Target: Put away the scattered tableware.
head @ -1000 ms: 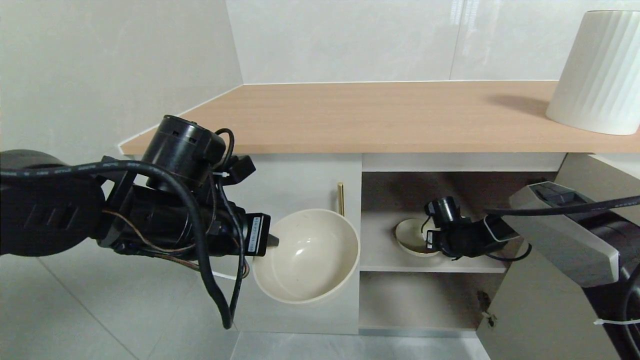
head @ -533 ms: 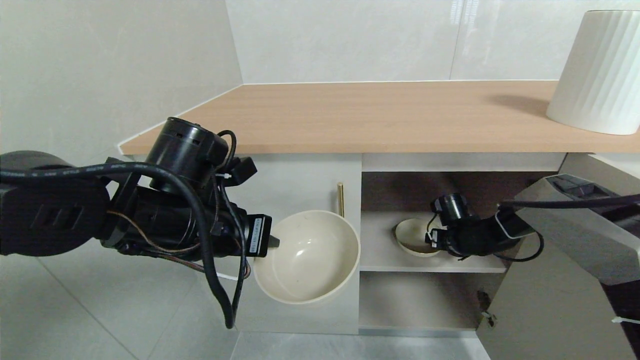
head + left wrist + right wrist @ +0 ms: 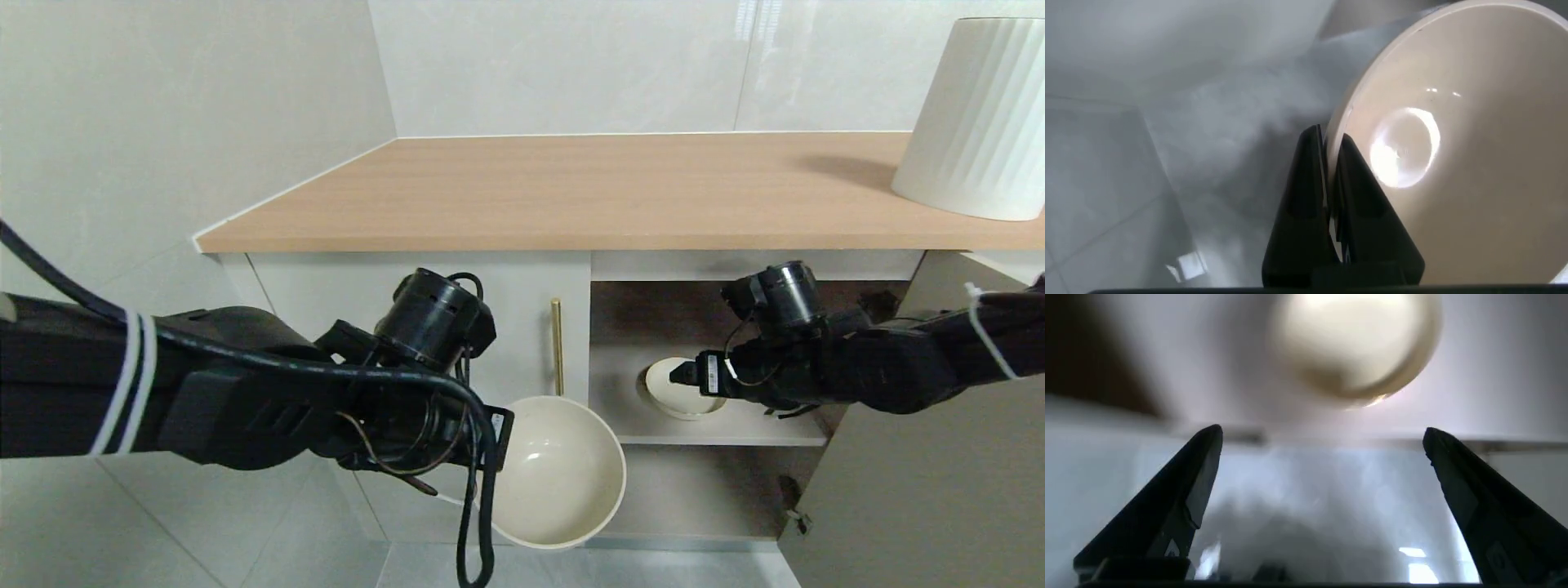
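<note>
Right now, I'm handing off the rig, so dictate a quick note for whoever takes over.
Left gripper: shut on the rim of the big bowl, held tilted in the air, low in front of the cabinet.
Right gripper: open, at the open compartment, just in front of the small bowl.
Done: small bowl sits on the shelf, free of the gripper.
Left: big bowl is not yet stowed; it probably goes beside the small one or on the level below. The door stands open.

Left arm lying low across the near left, left gripper (image 3: pixel 1328 175) pinched tight on the rim of a bowl (image 3: pixel 563 478), right arm stretched in from the right, wrist apparently level, right gripper (image 3: pixel 1321 433) spread wide
</note>
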